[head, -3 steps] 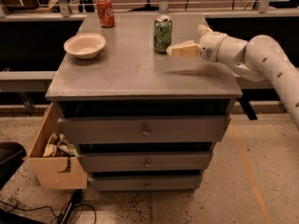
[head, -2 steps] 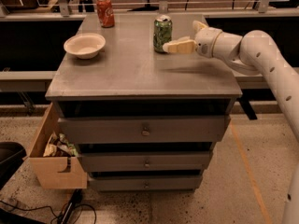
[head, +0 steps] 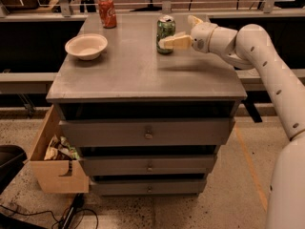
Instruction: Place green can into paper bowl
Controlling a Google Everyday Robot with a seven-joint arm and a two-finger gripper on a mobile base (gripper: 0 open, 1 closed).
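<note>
The green can [head: 165,31] stands upright at the back right of the grey cabinet top [head: 138,73]. The paper bowl [head: 86,46] sits on the left side of the top, well apart from the can. My gripper [head: 177,31] reaches in from the right at can height and is open. Its near finger [head: 175,42] lies across the front lower right of the can. Its far finger [head: 194,20] stands behind and to the right of the can. The can is still on the surface.
A red-orange soda can [head: 107,11] stands at the back left, behind the bowl. The cabinet has three closed drawers [head: 148,133]. A cardboard box [head: 56,162] with wrappers sits on the floor at the lower left. A rail runs behind the cabinet.
My gripper has moved left toward the green can; its near finger now overlaps the can's front. The can, the bowl and the red can have not moved.
</note>
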